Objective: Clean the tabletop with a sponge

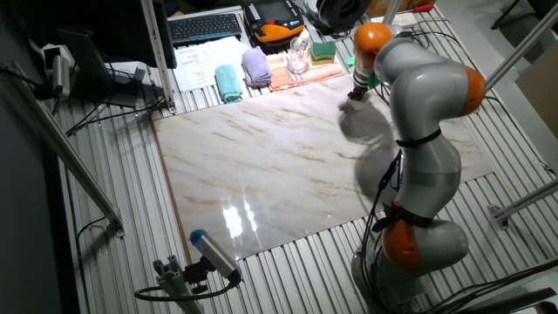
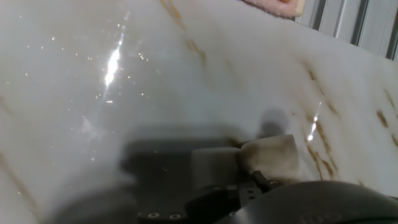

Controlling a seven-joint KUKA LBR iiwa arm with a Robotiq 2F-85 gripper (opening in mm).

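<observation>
The tabletop [image 1: 261, 166] is a glossy white marble-look slab with tan veins, lying on a ribbed metal bench. My gripper [image 1: 355, 98] points down at the slab's far right part, close to the back edge. In the hand view the slab [image 2: 155, 74] fills most of the frame. There my two cream-beige fingertips are above it, right at the dark gripper body at the bottom edge. The gripper looks shut and empty. In the fixed view the sponge is behind the slab. The fingertips themselves are blurred.
Behind the slab lie a teal cloth [image 1: 228, 83], a lilac cloth [image 1: 255, 65], a pink-orange mat [image 1: 301, 77], a clear glass [image 1: 299, 54] and a green-and-yellow sponge [image 1: 323, 51]. A keyboard [image 1: 207, 26] sits further back. A blue-tipped cylinder [image 1: 212, 253] stands at the front edge.
</observation>
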